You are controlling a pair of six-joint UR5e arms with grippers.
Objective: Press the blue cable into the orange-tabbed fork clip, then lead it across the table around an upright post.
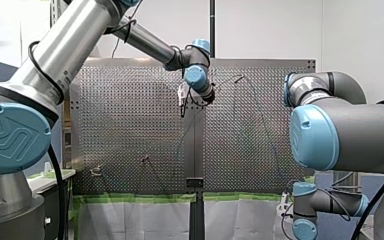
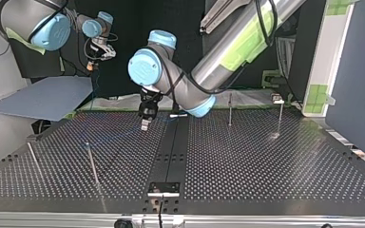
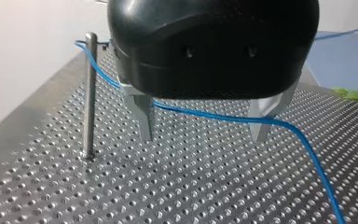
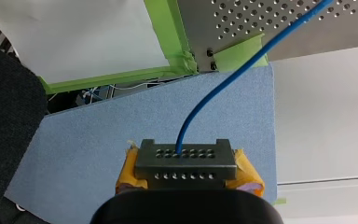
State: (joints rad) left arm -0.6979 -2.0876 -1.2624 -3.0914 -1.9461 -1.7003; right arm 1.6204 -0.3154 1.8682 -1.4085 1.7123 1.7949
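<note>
Left wrist view shows you my left end effector (image 3: pixel 204 138) spread wide just above the surface (image 3: pixel 191 186), gripping nothing. The blue cable (image 3: pixel 205 114) runs across its two fingers and crosses the upright post (image 3: pixel 90 93) near its top, just beside them. My right end effector (image 4: pixel 185 161), yellow-padded, pinches that cable over a blue-grey panel (image 4: pixel 98 135).

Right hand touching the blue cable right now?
Touching. The right wrist view shows the blue cable running straight into my right hand, which is shut on it with no gap.
</note>
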